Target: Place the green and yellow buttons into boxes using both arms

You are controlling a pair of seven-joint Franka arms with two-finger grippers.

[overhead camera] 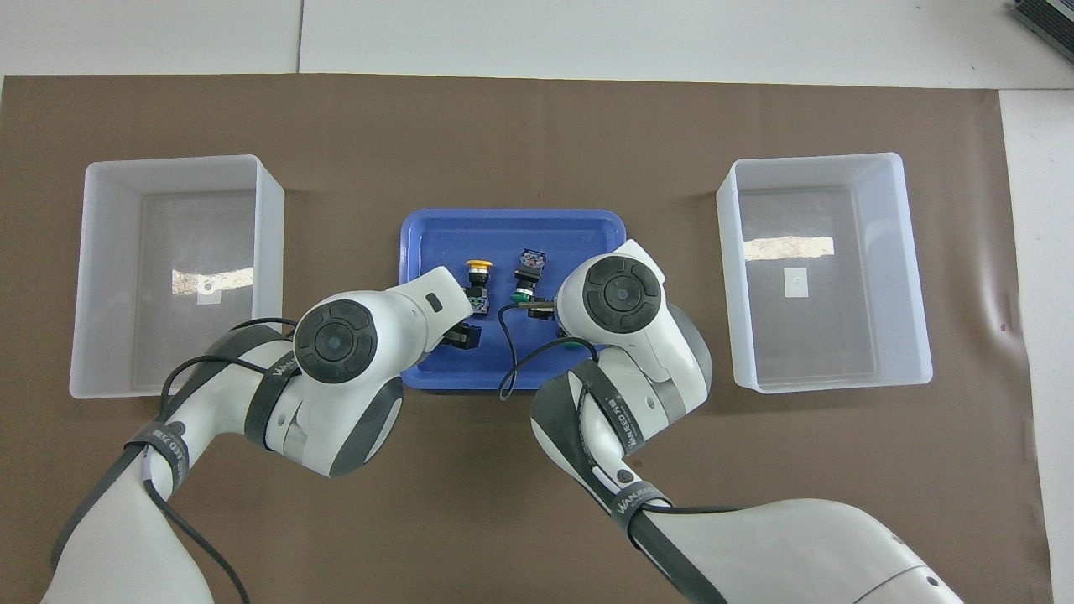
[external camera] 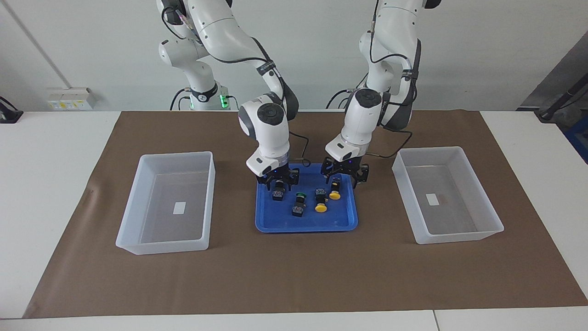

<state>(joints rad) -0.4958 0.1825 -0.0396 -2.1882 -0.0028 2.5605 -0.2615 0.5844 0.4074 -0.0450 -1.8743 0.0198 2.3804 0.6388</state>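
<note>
Four buttons lie in the blue tray (external camera: 305, 225). My right gripper (external camera: 277, 184) is down in the tray, shut on the green button (external camera: 277, 195) nearest the right arm's end; its black body pokes out below the fingers. My left gripper (external camera: 342, 179) is open and low, straddling the black body of a yellow button (external camera: 334, 193). Between them lie a second green button (external camera: 299, 203) and a second yellow button (external camera: 320, 202). In the overhead view the arms cover the two gripped buttons; only one yellow button (overhead camera: 478, 277) and one green button (overhead camera: 526, 277) show fully.
Two translucent boxes stand on the brown mat, one (external camera: 161, 246) toward the right arm's end and one (external camera: 459, 236) toward the left arm's end. Each holds only a white label. The tray (overhead camera: 512, 222) sits between the boxes (overhead camera: 176, 164) (overhead camera: 814, 159).
</note>
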